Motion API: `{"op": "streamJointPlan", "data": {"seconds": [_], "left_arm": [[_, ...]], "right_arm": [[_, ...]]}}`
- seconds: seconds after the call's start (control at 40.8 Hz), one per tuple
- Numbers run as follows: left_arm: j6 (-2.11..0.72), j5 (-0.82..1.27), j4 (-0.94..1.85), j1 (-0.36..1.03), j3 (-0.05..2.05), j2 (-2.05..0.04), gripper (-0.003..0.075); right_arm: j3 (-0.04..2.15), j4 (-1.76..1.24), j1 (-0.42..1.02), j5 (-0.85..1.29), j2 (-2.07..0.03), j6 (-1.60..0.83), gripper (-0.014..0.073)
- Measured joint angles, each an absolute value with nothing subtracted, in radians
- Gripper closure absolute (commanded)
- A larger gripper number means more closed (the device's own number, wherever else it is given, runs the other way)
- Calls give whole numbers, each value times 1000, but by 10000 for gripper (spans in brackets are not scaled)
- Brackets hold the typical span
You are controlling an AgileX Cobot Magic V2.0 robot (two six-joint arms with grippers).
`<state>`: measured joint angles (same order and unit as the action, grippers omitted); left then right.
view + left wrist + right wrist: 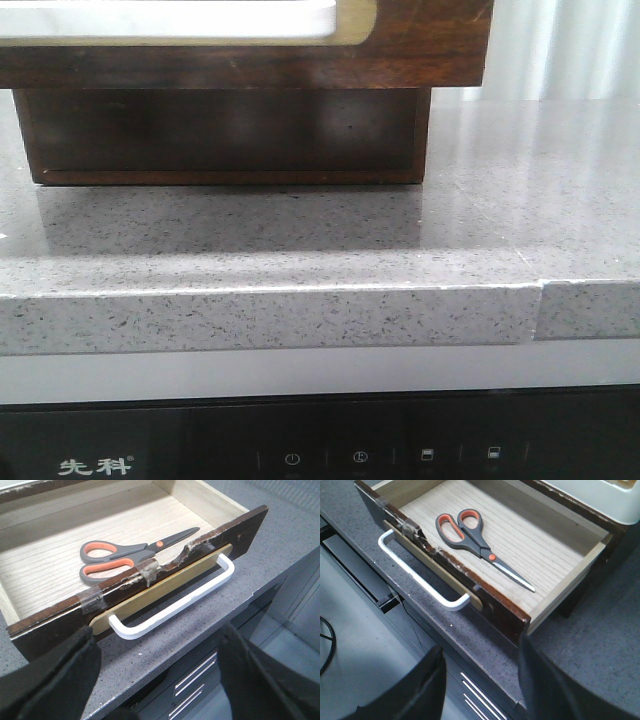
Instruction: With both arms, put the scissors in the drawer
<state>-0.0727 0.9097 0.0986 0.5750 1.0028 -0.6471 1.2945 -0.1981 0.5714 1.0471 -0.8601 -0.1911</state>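
Scissors [131, 557] already flat inside drawer [45, 587], behind its front panel. Drawer open; you likely just close it. Left end effector [160, 675], right end effector [480, 680]: both spread, empty.

Not much of the robot shows here. The left end effector [157, 680] is just two chunky matte-black fingers [55, 680] — blurry, with soft rounded edges. The right end effector [480, 685] looks the same: black, smooth, wide fingers [555, 685]. No screws, cables or markings visible — too out of focus.
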Motion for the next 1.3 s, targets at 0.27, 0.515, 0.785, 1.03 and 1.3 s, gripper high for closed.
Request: {"op": "streamJointPlan", "data": {"seconds": [0.27,0.515,0.785,1.03,1.3], "left_arm": [[-73,910,99,575,1003,-647,230],[-73,910,99,575,1003,-647,244],[-73,910,99,575,1003,-647,599],[-73,910,99,575,1003,-647,741],[-73,910,99,575,1003,-647,741]], "right_arm": [[1152,-198,571,1038,-644,-152,233],[1134,-195,571,1038,-612,-146,233],[1128,-195,571,1038,-612,-146,496],[1128,-195,571,1038,-612,-144,662],[1128,-195,571,1038,-612,-144,662]]}}
